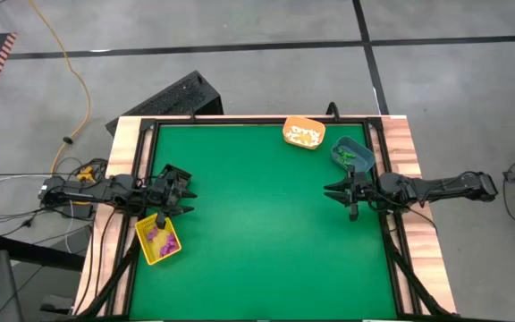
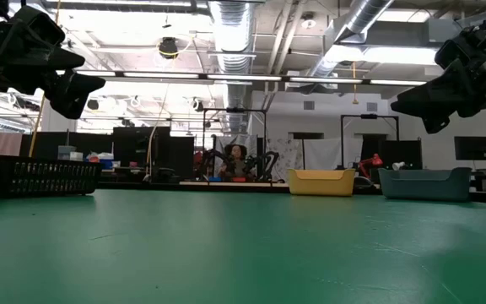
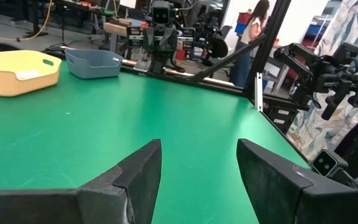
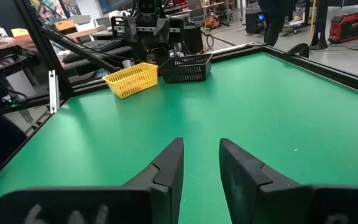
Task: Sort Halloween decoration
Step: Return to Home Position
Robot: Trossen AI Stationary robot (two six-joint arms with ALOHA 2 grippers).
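The Halloween decoration shows as tiny trinkets lying in bins: purple ones in the yellow basket, white ones in the orange bin, green ones in the blue bin. My left gripper hovers open at the table's left edge, just beyond the yellow basket and above the green mat. At the right edge my right gripper hovers near the blue bin, its fingers a small gap apart. Nothing is between either pair of fingers.
A black mesh basket stands beside the yellow basket at the left edge, partly under my left arm. The orange bin and blue bin sit at the far right. A black frame rail rims the mat. A person stands beyond the table.
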